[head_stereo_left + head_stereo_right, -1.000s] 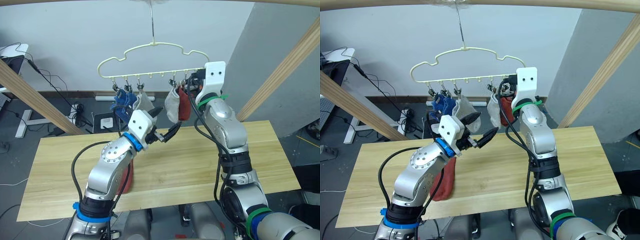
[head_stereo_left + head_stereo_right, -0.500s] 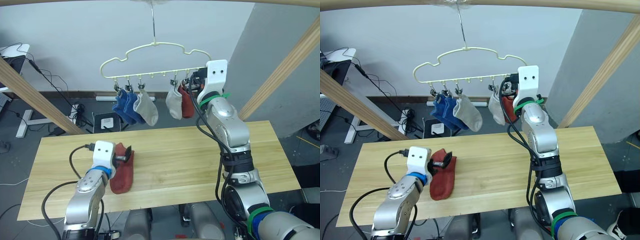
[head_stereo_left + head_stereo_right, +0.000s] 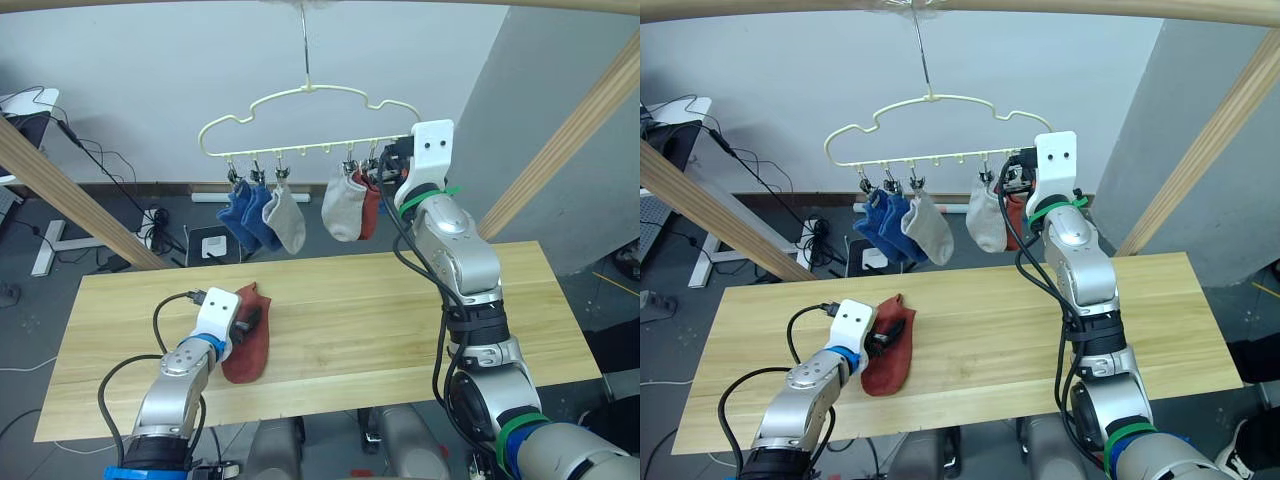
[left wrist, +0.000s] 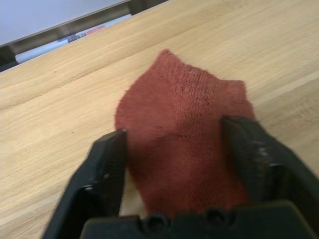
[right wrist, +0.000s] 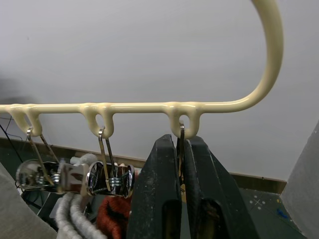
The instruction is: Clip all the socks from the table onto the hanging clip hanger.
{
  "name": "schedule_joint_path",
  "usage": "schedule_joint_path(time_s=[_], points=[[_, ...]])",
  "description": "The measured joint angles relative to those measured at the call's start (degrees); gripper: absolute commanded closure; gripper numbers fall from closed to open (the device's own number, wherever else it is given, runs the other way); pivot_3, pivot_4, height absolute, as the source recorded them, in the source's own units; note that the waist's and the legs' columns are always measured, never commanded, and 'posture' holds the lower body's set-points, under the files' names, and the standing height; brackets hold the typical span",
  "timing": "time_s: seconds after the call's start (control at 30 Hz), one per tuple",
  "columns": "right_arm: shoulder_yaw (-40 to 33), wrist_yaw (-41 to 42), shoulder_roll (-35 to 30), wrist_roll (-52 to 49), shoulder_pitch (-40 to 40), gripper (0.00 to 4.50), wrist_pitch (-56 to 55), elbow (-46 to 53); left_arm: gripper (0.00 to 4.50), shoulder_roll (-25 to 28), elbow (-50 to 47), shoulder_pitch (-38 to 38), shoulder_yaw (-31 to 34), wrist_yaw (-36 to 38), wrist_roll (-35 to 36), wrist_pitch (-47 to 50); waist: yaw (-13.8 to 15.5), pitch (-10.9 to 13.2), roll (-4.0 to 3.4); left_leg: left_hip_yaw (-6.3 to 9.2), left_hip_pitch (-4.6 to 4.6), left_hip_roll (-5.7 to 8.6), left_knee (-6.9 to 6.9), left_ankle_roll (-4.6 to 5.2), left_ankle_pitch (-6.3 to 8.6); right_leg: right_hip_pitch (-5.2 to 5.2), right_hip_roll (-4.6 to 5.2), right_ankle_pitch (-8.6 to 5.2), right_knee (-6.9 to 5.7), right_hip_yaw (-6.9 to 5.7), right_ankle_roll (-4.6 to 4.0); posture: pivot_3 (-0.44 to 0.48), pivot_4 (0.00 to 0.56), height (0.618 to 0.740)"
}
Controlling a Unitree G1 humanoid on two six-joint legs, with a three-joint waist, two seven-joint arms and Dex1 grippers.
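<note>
The left gripper is set low on the tabletop, its fingers spread apart with the last rust-red sock lying flat between them, at the lower left of the head views. The right gripper is raised at the upper right of centre, closed on the end clip of the clip hanger. Five socks are seen hanging already: two blue, a grey, another grey and a red beside the right gripper.

For the step in hand, the fabric should be pinched near its cuff edge, so that a free margin is left to be fed into the clip. A single gathered fold should be taken, not the flat middle, since knit slips and sags. The end clip should be pressed open before the sock is brought up, and the swinging hanger kept steady.
</note>
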State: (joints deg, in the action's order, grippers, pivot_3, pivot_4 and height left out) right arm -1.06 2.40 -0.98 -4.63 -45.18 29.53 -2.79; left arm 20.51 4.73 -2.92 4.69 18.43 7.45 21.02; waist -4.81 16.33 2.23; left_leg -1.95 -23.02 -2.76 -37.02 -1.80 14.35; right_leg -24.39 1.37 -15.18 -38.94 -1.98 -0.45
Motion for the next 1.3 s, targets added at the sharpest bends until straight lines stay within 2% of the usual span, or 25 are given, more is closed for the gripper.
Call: schedule_joint_path(time_s=[0.27,0.47,0.6,0.73,0.87,1.03,1.13,1.3], points=[[0.1,0.0,0.1,0.0,0.0,4.50,0.1,0.0,4.47,0.3,-0.1,1.0,-0.6,2.0,-0.9,-2.3,0.0,0.0,0.00,-0.01,0.01,0.00,0.01,0.00,0.00,0.00,0.01,0.00,0.00,0.00,0.00,-0.169,0.281,0.740],[0.0,-0.1,0.1,0.0,0.1,4.50,0.1,0.0,4.47,-2.6,-1.7,-0.2,-6.3,6.8,-0.7,-3.1,0.1,0.0,0.00,-0.01,-0.04,0.05,-0.01,0.00,0.00,0.00,0.04,0.00,0.02,-0.01,0.00,-0.185,0.275,0.740],[0.1,-0.1,0.1,0.0,0.1,4.50,0.2,0.0,4.47,-9.4,-5.9,-6.4,-12.6,10.0,1.6,-2.7,0.1,0.0,0.01,0.01,-0.12,0.09,-0.04,0.00,0.00,0.00,0.07,0.01,0.07,-0.02,0.01,-0.194,0.272,0.740],[0.1,0.0,-0.2,0.0,0.2,4.50,0.4,0.2,4.47,-15.9,-6.0,-14.1,-15.2,9.4,1.5,-4.2,-0.4,0.0,0.01,-0.03,-0.08,0.05,0.01,0.00,0.00,0.00,-0.01,0.00,0.07,0.02,0.01,-0.204,0.270,0.740],[0.1,0.0,-0.3,0.0,0.1,4.50,0.7,0.4,4.47,-23.3,3.9,-21.9,-15.9,5.2,-0.4,-9.3,-0.4,0.0,0.01,0.01,-0.11,0.04,0.00,0.01,0.00,0.00,-0.05,0.00,0.10,-0.03,0.02,-0.212,0.271,0.740],[0.1,-0.1,-0.3,0.0,0.1,4.50,1.1,0.5,4.47,-28.1,18.4,-32.0,-14.5,-0.4,-2.5,-17.7,-0.3,0.0,0.01,0.04,-0.20,0.09,-0.04,0.02,0.00,0.00,-0.04,0.00,0.18,-0.08,0.03,-0.228,0.273,0.740],[0.2,-0.1,-0.3,0.0,0.1,4.50,1.1,0.8,4.47,-28.1,24.1,-36.2,-13.3,-3.1,-3.5,-22.1,-0.5,0.0,0.01,0.04,-0.22,0.06,0.00,0.02,0.00,-0.01,-0.06,0.00,0.23,-0.11,0.03,-0.229,0.273,0.740],[0.1,-0.2,-0.4,0.0,0.1,4.50,1.2,1.4,4.47,-28.1,28.3,-37.2,-12.2,-5.5,-4.4,-25.9,-0.5,0.0,0.01,0.07,-0.35,0.05,0.01,0.02,0.00,-0.03,-0.04,0.00,0.37,-0.21,0.03,-0.230,0.274,0.740]])
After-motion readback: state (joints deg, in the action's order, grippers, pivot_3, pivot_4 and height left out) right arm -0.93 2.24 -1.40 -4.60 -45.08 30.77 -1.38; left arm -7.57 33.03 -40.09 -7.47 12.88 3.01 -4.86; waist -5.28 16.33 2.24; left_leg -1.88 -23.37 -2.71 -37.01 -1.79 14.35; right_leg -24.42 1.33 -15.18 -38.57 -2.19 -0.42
